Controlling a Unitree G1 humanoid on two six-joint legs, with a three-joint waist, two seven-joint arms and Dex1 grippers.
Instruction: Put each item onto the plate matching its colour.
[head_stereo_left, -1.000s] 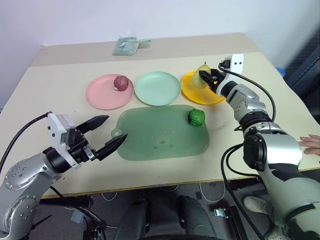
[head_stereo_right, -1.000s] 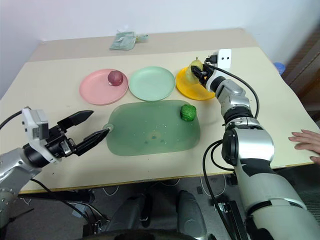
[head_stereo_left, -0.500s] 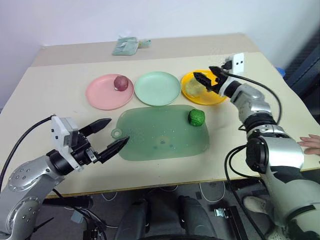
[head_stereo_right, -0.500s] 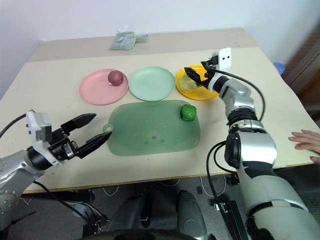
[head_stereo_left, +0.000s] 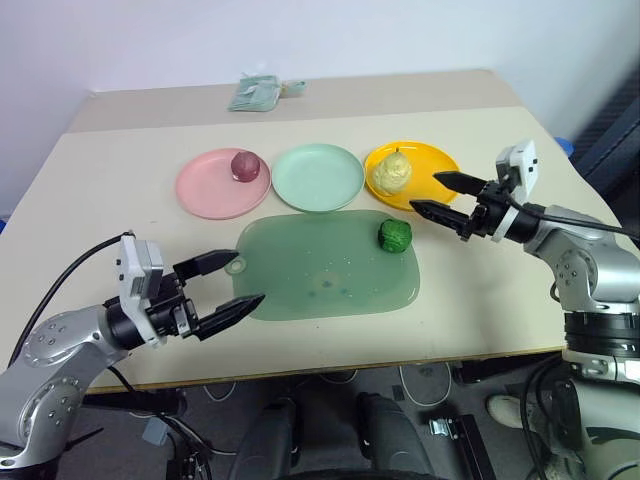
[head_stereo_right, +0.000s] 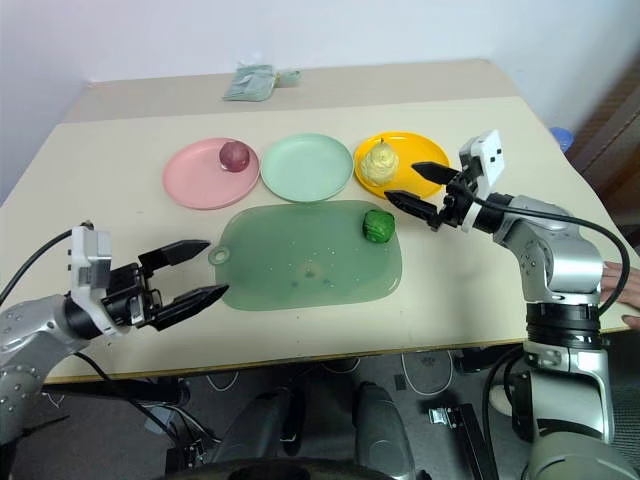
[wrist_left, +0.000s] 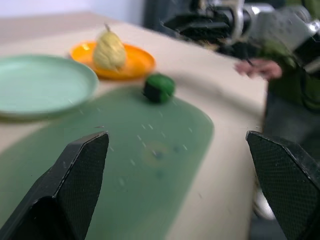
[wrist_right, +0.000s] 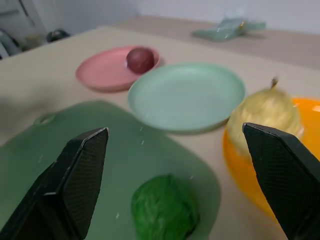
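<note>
Dark red lumpy ball (head_stereo_left: 245, 165): on round shallow pink plastic plate (head_stereo_left: 211, 190), toward its far right edge.
Pale yellow pointed ball with short stem (head_stereo_left: 391, 172): upright on round orange-yellow plastic plate (head_stereo_left: 432, 163), left of centre.
Dark green lumpy ball (head_stereo_left: 394, 235): on flat translucent green mat with hole tab (head_stereo_left: 325, 265), at the mat's far right corner, just in front of the orange-yellow plate; not on any plate.
Round pale mint green plastic plate (head_stereo_left: 317, 176): between the pink and orange-yellow plates, bare.
Plates: in a row across the beige table (head_stereo_left: 100, 160), behind the mat.
Left gripper (head_stereo_left: 226, 283): two black fingers spread wide, holding nothing, near the table's front edge, tips beside the mat's tab end.
Right gripper (head_stereo_left: 442, 196): fingers spread wide, holding nothing, just right of the orange-yellow plate and the green ball, pointing toward them, touching neither.
Crumpled pale green packet (head_stereo_left: 254, 92): far side of table, well apart from the plates.
Person's hand (head_stereo_right: 625, 295): flat on the table's right edge.
</note>
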